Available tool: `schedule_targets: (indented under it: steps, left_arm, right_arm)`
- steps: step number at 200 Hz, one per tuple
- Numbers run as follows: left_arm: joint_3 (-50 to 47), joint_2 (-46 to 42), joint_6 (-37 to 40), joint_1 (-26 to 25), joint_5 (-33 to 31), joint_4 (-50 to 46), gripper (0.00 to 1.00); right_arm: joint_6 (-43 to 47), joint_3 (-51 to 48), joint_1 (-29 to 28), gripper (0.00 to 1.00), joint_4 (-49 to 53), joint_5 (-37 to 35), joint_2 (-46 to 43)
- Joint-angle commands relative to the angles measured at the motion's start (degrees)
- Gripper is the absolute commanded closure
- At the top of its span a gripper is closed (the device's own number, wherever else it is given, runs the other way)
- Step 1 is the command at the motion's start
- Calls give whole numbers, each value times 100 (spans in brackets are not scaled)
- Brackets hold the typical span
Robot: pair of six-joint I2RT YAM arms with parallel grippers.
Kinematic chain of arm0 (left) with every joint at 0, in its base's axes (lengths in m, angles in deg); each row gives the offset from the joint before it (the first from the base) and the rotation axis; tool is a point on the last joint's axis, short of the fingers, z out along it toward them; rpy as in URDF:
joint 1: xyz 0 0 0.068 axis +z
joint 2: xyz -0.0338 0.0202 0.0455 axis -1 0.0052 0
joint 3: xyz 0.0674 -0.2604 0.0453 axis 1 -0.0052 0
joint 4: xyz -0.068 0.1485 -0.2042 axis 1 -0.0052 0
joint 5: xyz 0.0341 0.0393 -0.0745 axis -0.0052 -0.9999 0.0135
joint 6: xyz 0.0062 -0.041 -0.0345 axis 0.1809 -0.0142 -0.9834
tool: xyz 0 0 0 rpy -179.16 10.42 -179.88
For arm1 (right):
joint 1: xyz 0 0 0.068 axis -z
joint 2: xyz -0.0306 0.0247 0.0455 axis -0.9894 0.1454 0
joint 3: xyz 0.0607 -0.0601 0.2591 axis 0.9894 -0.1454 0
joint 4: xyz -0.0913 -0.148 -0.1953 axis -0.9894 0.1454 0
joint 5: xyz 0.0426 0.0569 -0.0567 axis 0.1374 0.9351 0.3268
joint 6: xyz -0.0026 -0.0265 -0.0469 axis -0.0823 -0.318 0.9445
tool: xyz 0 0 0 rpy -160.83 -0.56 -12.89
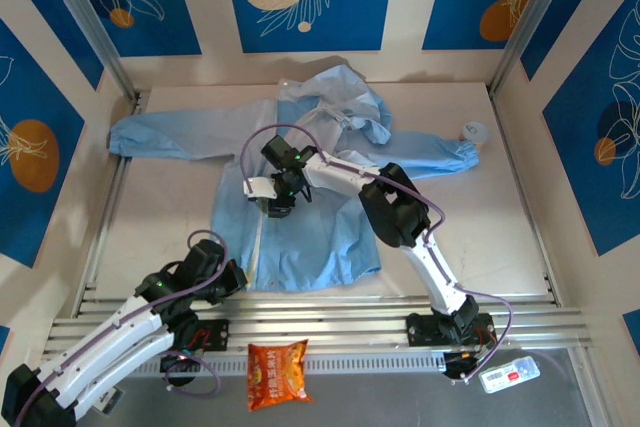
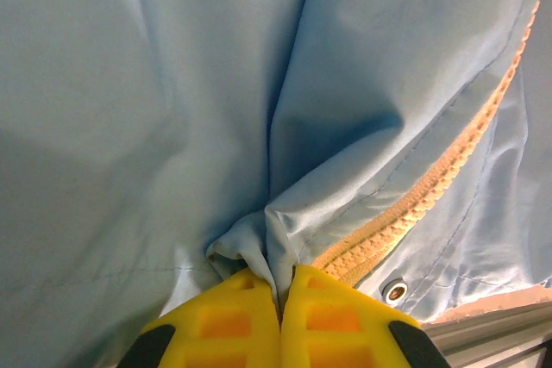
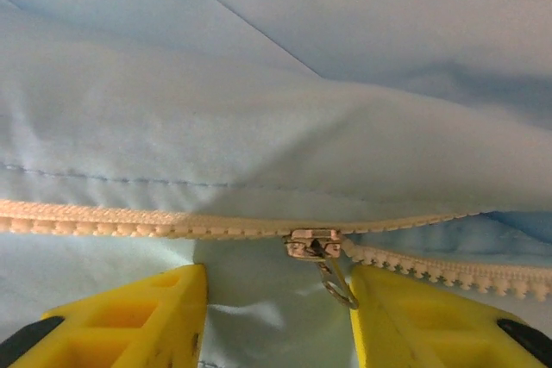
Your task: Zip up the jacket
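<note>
The light-blue jacket (image 1: 300,237) lies spread flat on the table, sleeves out to both sides. My left gripper (image 1: 228,282) is at its bottom hem; in the left wrist view this gripper (image 2: 280,286) is shut on a pinched fold of jacket fabric (image 2: 259,239), beside the closed zipper strip (image 2: 431,187). My right gripper (image 1: 278,202) hovers over the jacket's middle. Seen from the right wrist, it (image 3: 276,299) stands open astride the metal zipper slider (image 3: 312,245). The pull tab (image 3: 338,286) hangs next to the right finger (image 3: 431,316). The zipper is joined left of the slider and split to its right.
An orange snack bag (image 1: 278,374) lies on the grey strip in front of the metal rails (image 1: 400,317). A small white round object (image 1: 473,131) sits by the right cuff. A white device (image 1: 508,375) lies near the right arm's base.
</note>
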Motion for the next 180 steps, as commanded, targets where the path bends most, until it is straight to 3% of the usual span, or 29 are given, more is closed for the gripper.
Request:
schedule_targets:
  steps: [1,64,180]
  left_arm:
    - [-80,-66,28,34,136,-87,100]
    - [-95,-293,11,34,84,-259,100]
    - [-115,-302,-14,30,110,-256,100]
  right_arm:
    - [113,-300,-1,55,-262,-238,-330]
    - [246,-971,82,55,-707,-411,-1044]
    - [163,-176,-26,58,-173,-86,-432]
